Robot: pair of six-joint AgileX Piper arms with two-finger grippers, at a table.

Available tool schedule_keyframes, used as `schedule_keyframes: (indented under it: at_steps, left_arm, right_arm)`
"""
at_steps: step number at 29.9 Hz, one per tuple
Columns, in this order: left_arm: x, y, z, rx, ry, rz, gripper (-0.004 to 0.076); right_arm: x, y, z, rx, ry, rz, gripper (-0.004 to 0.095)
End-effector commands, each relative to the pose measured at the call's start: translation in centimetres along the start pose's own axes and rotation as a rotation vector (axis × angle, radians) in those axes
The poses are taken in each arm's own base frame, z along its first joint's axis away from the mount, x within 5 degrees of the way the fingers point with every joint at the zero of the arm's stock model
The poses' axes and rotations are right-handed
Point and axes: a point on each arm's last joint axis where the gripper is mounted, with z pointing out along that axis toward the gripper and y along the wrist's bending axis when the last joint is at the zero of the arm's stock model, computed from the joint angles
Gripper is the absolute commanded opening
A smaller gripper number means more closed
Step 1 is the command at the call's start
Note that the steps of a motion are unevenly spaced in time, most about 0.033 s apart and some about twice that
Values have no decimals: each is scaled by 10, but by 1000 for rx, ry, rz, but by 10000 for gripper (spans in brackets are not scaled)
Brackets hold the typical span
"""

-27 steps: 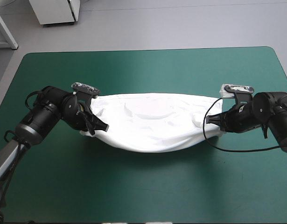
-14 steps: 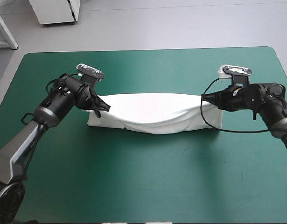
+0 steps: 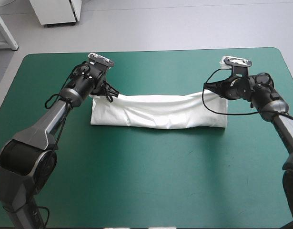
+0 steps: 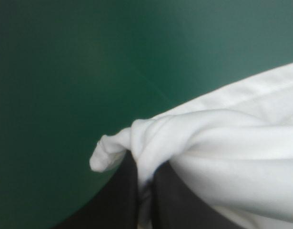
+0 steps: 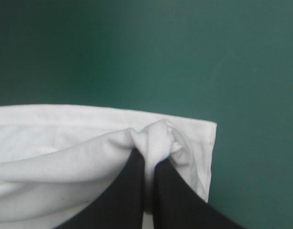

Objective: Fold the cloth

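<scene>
One T-shirt (image 3: pixel 158 112), white, folded into a long wrinkled band across the middle of the table (image 3: pixel 146 191). Two grippers: left gripper (image 3: pixel 109 95) clamped on its far left corner, right gripper (image 3: pixel 207 88) on its far right, cloth bunched at each pinch.

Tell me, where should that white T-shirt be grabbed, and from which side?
At the two far corners of the T-shirt, one from each short end. It lies as a long, narrow band, so a pinch at both ends should keep the far edge straight. The left jaws and right jaws are shut there, cloth bunched between them.
</scene>
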Motion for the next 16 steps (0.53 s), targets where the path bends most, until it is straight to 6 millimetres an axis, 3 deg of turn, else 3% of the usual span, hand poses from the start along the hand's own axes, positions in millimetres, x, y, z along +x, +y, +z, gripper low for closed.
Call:
schedule_keyframes:
  at_steps: [1, 6, 10, 16]
  left_arm:
    - [-15, 15, -16, -25, -100, -55, -9]
    - [-17, 7, 15, 17, -75, -74, -9]
    - [-15, -1, 35, 46, -52, -78, -9]
    - [-16, -8, 48, 90, -59, -104, -6]
  right_arm:
    - [-29, -10, -6, 8, -117, 25, -19]
    - [-26, -21, 37, -3, 34, 70, -19]
    - [-21, -19, 64, -45, 105, 70, -19]
    - [-19, -17, 77, -74, 141, 69, -8]
